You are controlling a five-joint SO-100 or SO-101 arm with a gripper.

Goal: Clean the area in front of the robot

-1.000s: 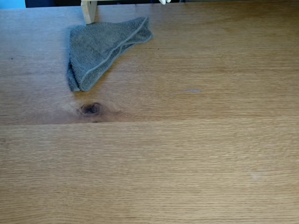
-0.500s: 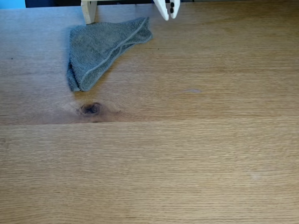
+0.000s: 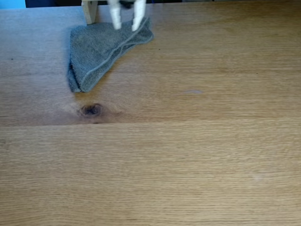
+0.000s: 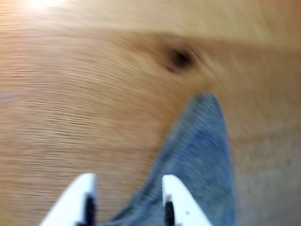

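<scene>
The light-brown oak tabletop (image 3: 188, 155) spreads across the fixed view, with a dark knot (image 3: 91, 109) and a plank seam below it. A folded grey terry cloth (image 3: 101, 49) lies at the top left. My white gripper (image 3: 127, 27) hangs open over the cloth's far right end, its two fingers spread apart. In the blurred wrist view the white fingertips (image 4: 181, 200) stand apart at the bottom edge, gripper (image 4: 127, 205) open, with the cloth (image 4: 197, 165) under and right of them and the knot (image 4: 180, 57) beyond.
A pale wooden post (image 3: 89, 10) stands at the table's far edge, just left of the gripper and touching the cloth's back. A faint smudge (image 3: 194, 92) marks the wood at the middle right.
The gripper came in from the top edge, moved left from beside the cloth to above its right end, and opened wider.
</scene>
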